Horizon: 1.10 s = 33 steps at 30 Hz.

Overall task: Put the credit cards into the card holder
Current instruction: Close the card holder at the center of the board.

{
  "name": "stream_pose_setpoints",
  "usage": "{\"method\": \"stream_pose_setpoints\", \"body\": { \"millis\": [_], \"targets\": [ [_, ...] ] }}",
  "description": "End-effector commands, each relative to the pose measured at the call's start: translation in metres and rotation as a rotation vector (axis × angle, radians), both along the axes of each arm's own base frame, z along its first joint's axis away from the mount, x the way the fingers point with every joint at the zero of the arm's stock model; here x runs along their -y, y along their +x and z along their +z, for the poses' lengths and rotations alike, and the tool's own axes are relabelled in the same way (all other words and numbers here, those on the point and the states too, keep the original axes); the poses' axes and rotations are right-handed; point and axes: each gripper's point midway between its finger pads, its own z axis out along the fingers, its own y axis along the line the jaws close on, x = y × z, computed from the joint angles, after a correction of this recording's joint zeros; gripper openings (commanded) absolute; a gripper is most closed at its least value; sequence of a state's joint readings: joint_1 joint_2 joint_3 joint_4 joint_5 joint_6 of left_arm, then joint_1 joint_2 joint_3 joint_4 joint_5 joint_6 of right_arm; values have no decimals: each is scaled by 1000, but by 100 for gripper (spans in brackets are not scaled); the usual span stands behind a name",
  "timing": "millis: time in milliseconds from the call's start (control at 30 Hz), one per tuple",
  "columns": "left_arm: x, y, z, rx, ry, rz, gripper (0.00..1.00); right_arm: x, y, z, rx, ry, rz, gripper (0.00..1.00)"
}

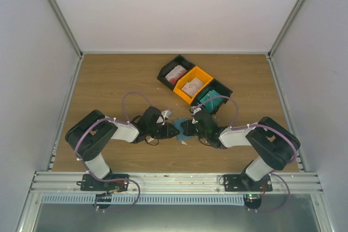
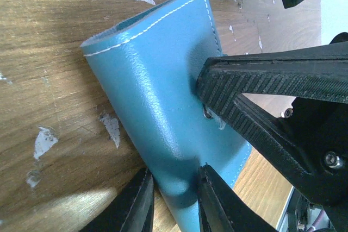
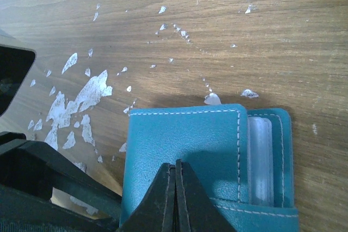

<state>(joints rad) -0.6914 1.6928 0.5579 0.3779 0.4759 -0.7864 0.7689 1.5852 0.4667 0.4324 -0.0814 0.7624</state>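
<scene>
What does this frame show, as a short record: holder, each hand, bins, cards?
card holder: teal-blue, on the wooden table between both hands
left hand: part open on the holder's edge
right hand: jaws together, tip on the holder's cover
bins: black, orange, black, in a diagonal row beyond the hands
credit cards: red-and-white, whitish, teal, one kind per bin
</scene>
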Motion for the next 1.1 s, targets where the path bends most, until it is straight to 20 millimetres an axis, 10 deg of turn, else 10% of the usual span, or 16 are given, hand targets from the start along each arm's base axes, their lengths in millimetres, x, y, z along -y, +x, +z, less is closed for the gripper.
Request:
{"method": "stream_pose_setpoints", "body": {
  "millis": [0,700,1067],
  "targets": [
    [-22,-7,-40,-67,151,48,26,58,-68,-92,-348,-292,6,0],
    [-18,-2,-40,-70,150,50,26,85,-73,-99,-352,-446,20,1],
    [-21,4,-48,-73,190,73,22,28,-83,-63,-300,-196,232,1]
  ]
}}
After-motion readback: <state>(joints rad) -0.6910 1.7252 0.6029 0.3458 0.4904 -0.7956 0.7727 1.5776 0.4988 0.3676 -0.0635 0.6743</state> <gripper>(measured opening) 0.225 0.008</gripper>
